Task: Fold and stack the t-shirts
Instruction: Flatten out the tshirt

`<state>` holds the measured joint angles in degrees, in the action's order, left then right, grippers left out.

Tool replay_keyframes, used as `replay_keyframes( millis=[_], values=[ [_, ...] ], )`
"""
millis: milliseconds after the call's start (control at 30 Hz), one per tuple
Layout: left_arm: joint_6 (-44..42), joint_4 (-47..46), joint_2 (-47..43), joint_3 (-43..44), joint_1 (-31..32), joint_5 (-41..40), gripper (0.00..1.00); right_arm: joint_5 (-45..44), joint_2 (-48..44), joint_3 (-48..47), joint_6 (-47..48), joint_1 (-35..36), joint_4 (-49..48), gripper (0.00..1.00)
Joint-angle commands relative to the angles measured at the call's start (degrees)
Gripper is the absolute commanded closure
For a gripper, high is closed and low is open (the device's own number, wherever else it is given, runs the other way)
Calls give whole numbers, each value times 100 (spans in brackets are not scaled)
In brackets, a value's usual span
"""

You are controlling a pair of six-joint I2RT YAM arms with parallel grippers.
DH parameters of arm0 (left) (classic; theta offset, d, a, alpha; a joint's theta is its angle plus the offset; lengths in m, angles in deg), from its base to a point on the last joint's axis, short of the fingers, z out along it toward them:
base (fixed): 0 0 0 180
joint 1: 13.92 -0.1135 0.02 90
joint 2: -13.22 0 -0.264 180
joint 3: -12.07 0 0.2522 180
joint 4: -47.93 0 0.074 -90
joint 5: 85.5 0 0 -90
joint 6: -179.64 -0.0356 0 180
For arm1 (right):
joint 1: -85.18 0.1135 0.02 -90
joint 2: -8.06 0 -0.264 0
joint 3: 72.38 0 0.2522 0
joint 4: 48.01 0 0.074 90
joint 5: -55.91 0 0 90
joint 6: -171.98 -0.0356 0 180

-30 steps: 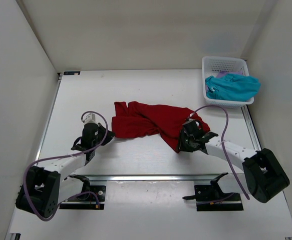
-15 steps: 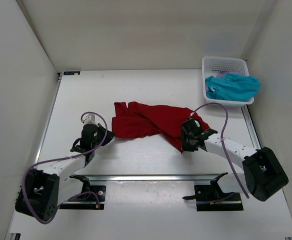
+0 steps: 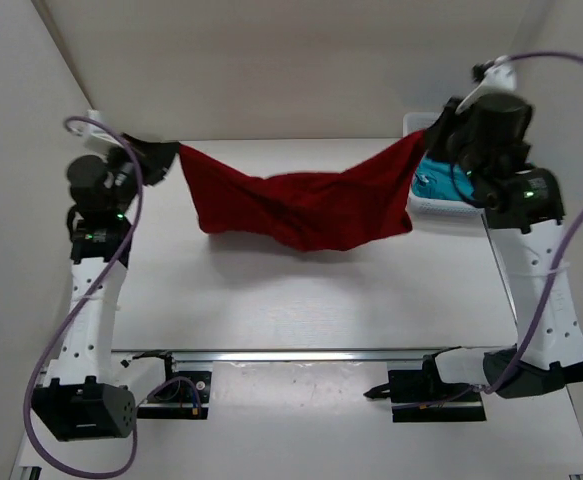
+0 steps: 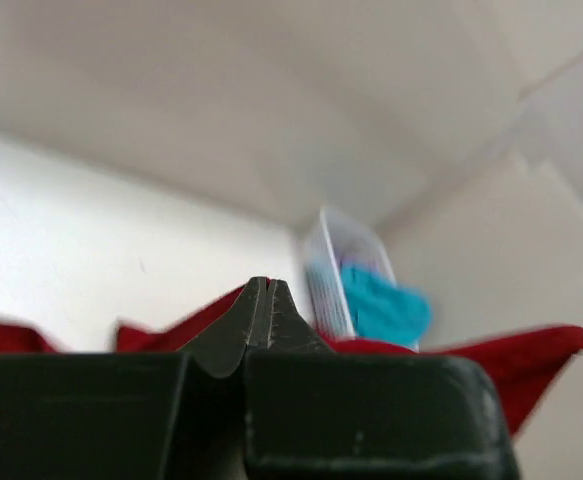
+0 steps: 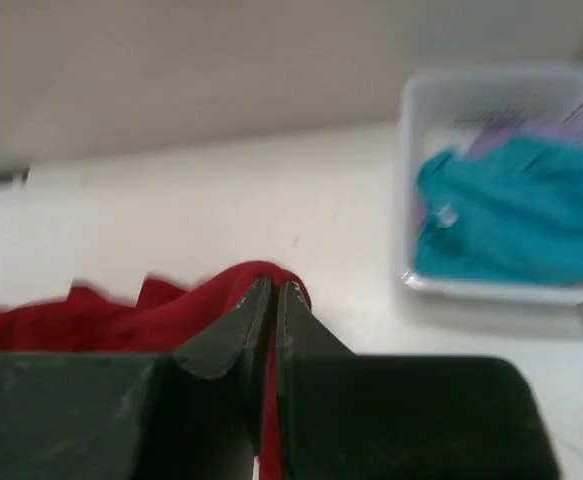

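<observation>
The table [image 3: 301, 310] carries no folded shirt near the arm bases. Over its middle, the red t-shirt [image 3: 301, 205] hangs as a sagging band between the 2 arms. The left fingers [image 4: 268, 305] are pinched fully together on 1 corner, and the right fingers [image 5: 267, 300] nearly closed on the opposite corner. At the far right, the basket [image 5: 491, 85] holds the teal t-shirt [image 5: 511, 215] over the lilac t-shirt [image 5: 516, 135]. Judged progress: 0 of 3 shirts folded, shirt 1 being spread, all stacking left.
</observation>
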<state>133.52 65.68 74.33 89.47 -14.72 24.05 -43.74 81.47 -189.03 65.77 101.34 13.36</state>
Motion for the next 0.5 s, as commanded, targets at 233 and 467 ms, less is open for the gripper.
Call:
replay_keyframes(
  millis=[233,467],
  values=[
    [122,909,165,2064,-1572,990,100,-1667,386,-3034,1241,1332,-268,100],
    [-28,1174,252,2600,-1556,858,100,-2814,113,-2862,2402,3087,-1596,100]
  ],
)
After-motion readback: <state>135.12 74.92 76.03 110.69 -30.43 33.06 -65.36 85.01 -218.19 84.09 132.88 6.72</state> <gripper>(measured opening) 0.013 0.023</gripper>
